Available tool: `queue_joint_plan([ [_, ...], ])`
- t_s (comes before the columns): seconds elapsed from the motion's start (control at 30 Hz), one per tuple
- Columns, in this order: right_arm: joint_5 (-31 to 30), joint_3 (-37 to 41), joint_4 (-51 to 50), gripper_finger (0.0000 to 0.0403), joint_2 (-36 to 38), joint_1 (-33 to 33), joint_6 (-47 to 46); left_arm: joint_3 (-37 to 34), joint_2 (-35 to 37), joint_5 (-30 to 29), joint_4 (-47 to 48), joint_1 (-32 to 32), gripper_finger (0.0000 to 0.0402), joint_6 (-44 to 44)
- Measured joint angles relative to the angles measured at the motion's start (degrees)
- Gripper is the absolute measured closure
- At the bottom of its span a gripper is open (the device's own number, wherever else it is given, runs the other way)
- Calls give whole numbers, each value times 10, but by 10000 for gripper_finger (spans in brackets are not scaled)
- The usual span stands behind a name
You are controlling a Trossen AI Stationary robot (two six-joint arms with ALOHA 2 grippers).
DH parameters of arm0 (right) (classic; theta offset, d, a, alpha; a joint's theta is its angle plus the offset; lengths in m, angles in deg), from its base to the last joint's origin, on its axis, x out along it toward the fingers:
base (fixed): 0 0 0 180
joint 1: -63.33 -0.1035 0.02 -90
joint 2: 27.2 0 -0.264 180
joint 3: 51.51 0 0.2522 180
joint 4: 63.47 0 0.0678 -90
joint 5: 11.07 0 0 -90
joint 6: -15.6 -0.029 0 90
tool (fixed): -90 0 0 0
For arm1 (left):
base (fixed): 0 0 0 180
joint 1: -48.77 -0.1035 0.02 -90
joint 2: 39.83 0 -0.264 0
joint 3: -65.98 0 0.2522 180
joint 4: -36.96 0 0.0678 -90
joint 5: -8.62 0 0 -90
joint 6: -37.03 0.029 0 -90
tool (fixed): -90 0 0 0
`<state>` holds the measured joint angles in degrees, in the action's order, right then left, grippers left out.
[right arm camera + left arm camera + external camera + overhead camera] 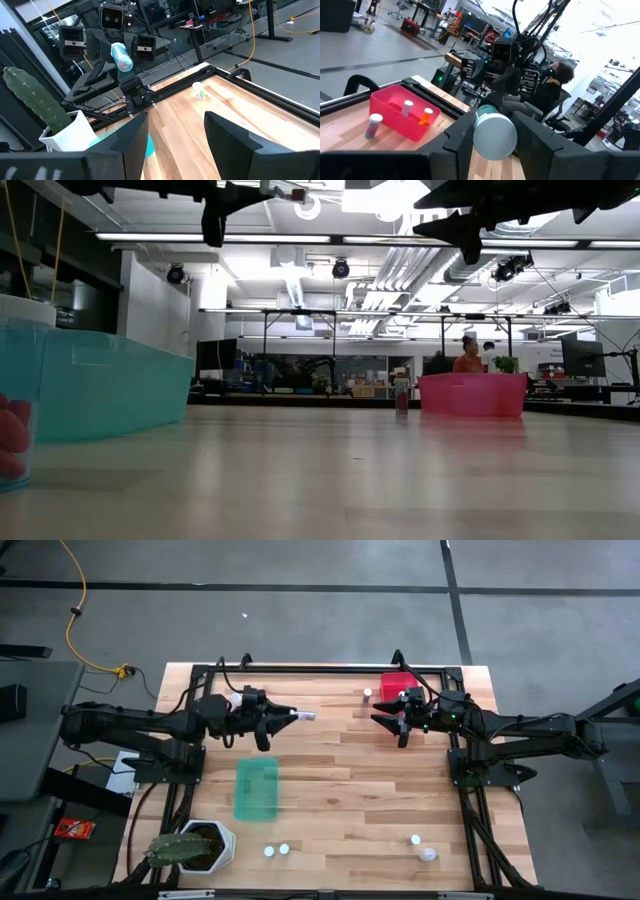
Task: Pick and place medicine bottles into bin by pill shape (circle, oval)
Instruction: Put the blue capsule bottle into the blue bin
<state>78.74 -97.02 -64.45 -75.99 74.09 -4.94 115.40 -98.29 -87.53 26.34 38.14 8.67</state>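
Two arms hang above the wooden surface (pixel 330 770), facing each other across its far half. The left gripper (pixel 292 716) has its jaws clamped on a medicine bottle (pixel 306 716), held lying sideways with its white cap pointing at the right arm; the left wrist view shows that cap end-on between the two dark fingers (pixel 455 142). The right gripper (pixel 385 721) hovers just beside the red bin (pixel 392 682) with its jaws apart and nothing between them. In the red bin, near the far right corner, the left wrist view shows two bottles standing upright, and a third bottle (pixel 367 694) stands on the surface just outside that bin's left wall. A teal bin (pixel 257 789) sits left of centre, nearer the front. Along the front edge, two bottles (pixel 276 851) stand close together near the middle, and two more (pixel 421 847) sit towards the right. A white hexagonal pot (pixel 212 843) with a green cactus (pixel 172 849) occupies the front left corner. In the low view a person (pixel 468 355) in an orange top shows beyond the red bin.
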Motion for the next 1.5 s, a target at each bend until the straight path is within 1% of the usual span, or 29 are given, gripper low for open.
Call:
queue_joint_plan([
  [0.03,0,0,0,217,0,0,0,2,0,17,3,0,282,1],
  [0.1,0,0,0,217,0,0,0,21,2,73,44,0,282,14],
  [0.2,0,0,0,217,0,0,0,79,8,130,199,2,282,31],
  [0.27,0,0,0,217,0,0,0,118,6,143,339,10,282,52],
  [0.33,0,0,-2,217,0,0,0,146,0,137,458,23,282,70],
  [0.4,0,0,-2,217,0,0,0,159,-2,121,550,40,282,76],
  [0.5,0,0,-6,217,0,0,0,158,-3,77,649,70,282,64],
  [0.57,0,0,-10,217,0,0,0,151,-3,48,699,91,282,47],
  [0.63,0,0,-12,217,0,0,0,133,-5,25,715,111,282,18],
  [0.7,0,0,-14,217,0,0,0,112,-6,14,717,130,282,-14],
  [0.9,0,0,-14,217,0,0,0,55,-29,8,708,174,282,-59],
  [1.0,0,0,-14,217,0,0,0,40,-50,2,707,185,282,-60],
  [1.1,0,0,-15,217,0,1,0,39,-75,-6,697,190,282,-50],
  [1.27,0,0,-18,217,0,1,0,39,-111,-4,679,190,282,-29],
  [1.5,0,0,-24,217,0,1,0,39,-139,0,677,190,280,-29],
])
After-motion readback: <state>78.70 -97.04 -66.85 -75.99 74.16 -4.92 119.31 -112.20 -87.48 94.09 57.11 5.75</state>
